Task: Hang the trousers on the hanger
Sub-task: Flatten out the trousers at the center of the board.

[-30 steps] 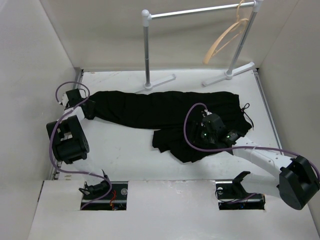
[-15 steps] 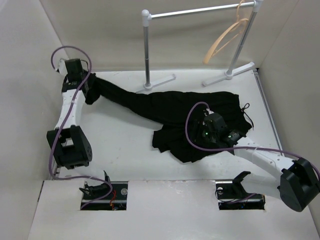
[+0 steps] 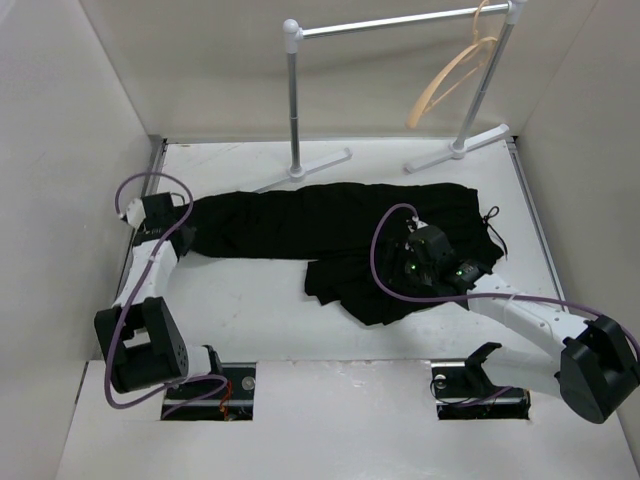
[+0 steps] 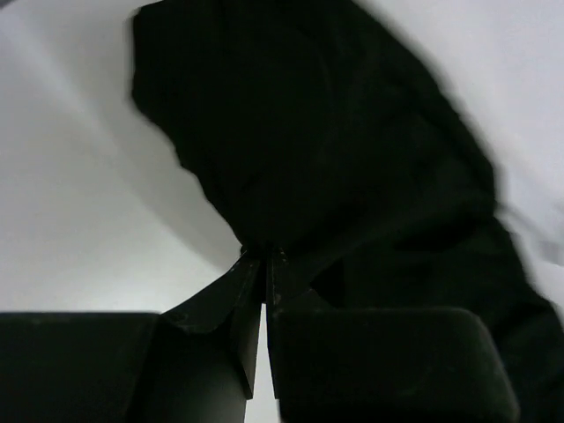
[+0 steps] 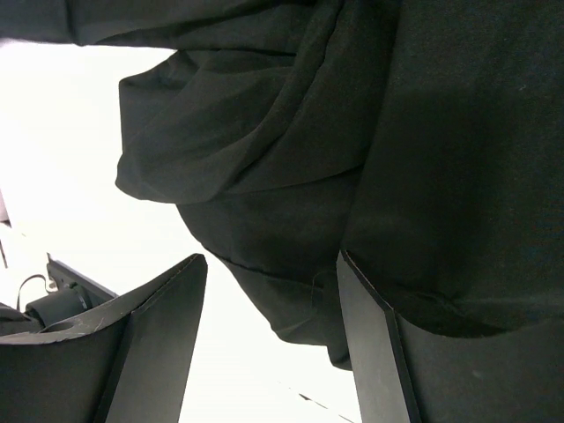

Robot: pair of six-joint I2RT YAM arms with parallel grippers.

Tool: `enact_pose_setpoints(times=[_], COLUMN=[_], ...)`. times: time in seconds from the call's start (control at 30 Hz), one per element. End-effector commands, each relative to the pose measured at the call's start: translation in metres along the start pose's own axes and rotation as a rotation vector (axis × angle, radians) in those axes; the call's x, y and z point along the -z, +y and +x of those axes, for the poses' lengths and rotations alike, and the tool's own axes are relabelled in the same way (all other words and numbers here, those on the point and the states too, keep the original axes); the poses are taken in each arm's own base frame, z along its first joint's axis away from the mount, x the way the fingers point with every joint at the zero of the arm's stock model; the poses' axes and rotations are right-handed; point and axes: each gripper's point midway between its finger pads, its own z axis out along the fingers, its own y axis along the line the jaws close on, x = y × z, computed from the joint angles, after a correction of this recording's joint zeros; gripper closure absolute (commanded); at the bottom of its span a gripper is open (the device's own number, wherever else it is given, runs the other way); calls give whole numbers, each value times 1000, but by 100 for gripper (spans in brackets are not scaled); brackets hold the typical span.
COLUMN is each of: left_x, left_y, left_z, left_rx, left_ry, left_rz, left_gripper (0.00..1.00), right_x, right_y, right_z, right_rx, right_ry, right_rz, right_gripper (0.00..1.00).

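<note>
The black trousers (image 3: 330,225) lie spread across the table, with one leg folded in a bunch at the front (image 3: 360,290). My left gripper (image 3: 183,232) is shut on the left end of a trouser leg; in the left wrist view the jaws (image 4: 262,257) pinch the black cloth (image 4: 335,159) low over the table. My right gripper (image 3: 405,275) is open over the bunched cloth; in the right wrist view (image 5: 270,256) the cloth's edge (image 5: 291,229) lies between the fingers, untouched. The tan wooden hanger (image 3: 450,75) hangs on the rail at the back right.
A white-and-silver pole rack (image 3: 292,100) stands at the back with its feet on the table (image 3: 250,300). White walls close in the left, right and back. Two openings with cables sit in the front board near the arm bases.
My left gripper lifted the trouser leg end up and toward the back left, then came back forward, still holding it above the table. The right arm has hardly moved.
</note>
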Motion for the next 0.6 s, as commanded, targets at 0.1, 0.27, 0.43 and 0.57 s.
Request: enact_pose_setpoints(times=[0.1,0.27,0.43,0.57], left_x=[-1,11,19,36], left_y=[23,15,63,32], left_z=[29,92,137,110], left_rx=[-4,-122,-139,-65], left_ry=[80,233,349,289], left_rz=[-2,11,-139,27], left_gripper=[93,93,69,34], right_x=[2,0,1,0], right_y=[10,19,27,31], right_z=[-12,-20,-29,-34], right_rx=[20,24,27,42], right_ry=[-36,-46,-59,-63], right_rz=[-43,-54,-67,-72], right_gripper=[33,33,30,28])
